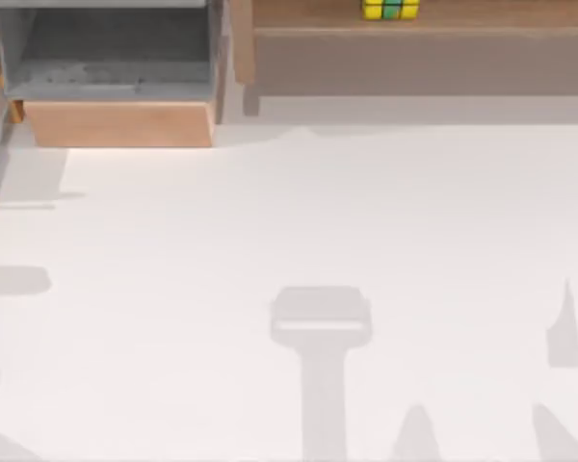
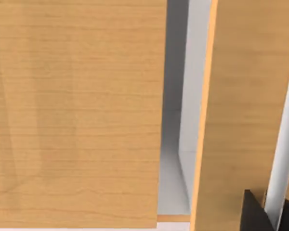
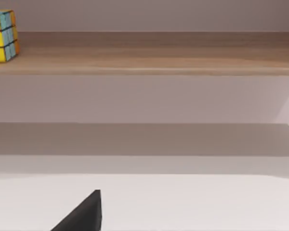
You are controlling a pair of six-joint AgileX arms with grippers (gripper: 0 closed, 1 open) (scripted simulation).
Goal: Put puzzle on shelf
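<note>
The puzzle (image 3: 3, 36) rests on the shelf (image 3: 149, 57), well ahead of the right tool and free of it. The left tool is clenched on the cabinet door's handle; the right one is open. The placing looks done, so the right arm should retreat straight back without brushing the ledge.

White table (image 1: 289, 289) w/ brown shelf (image 1: 424, 58) at far edge, puzzle (image 1: 390, 9) sitting on shelf

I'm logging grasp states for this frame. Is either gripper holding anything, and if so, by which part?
The left gripper holds the cabinet door by its handle. The puzzle sits free on the shelf, with no finger touching it in the top view or the right wrist view.
</note>
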